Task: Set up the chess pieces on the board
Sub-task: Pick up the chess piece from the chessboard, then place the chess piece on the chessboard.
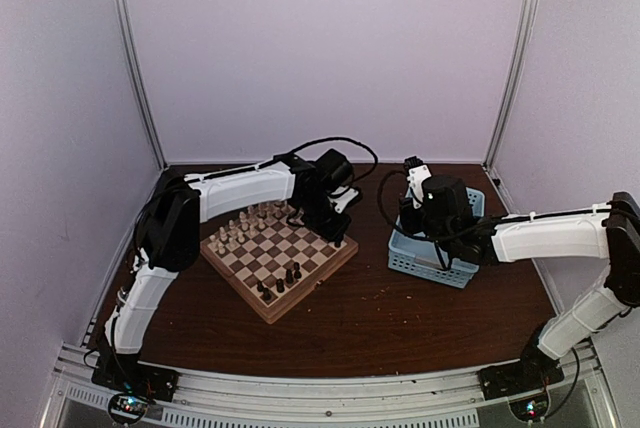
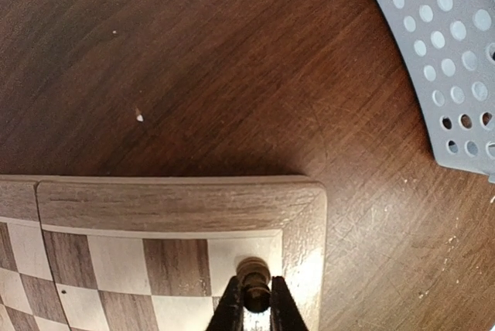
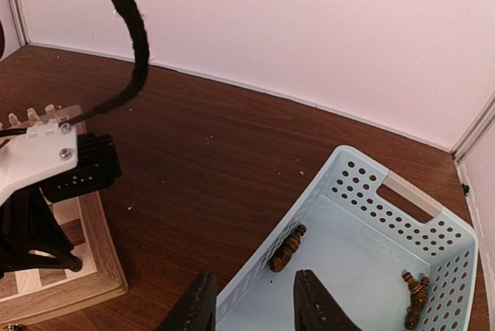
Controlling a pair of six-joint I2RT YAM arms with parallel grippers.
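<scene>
The board (image 1: 280, 253) lies left of centre, with cream chess pieces (image 1: 240, 228) along its far-left side and dark ones (image 1: 280, 283) near its front corner. My left gripper (image 2: 254, 286) is at the board's (image 2: 178, 203) right corner, shut on a dark chess piece (image 2: 254, 271) that stands upright on the light corner square. My right gripper (image 3: 252, 278) is open over the near-left wall of the light blue basket (image 3: 363, 184), one finger on each side of the wall. A dark piece (image 3: 288, 247) lies just beyond the gripper inside the basket.
More dark pieces (image 3: 415, 296) lie at the basket's right end. The basket (image 1: 430, 263) sits right of the board with a strip of bare brown table (image 1: 370, 298) between them. White walls enclose the back and sides. The left arm's cable (image 3: 131, 45) hangs across the right wrist view.
</scene>
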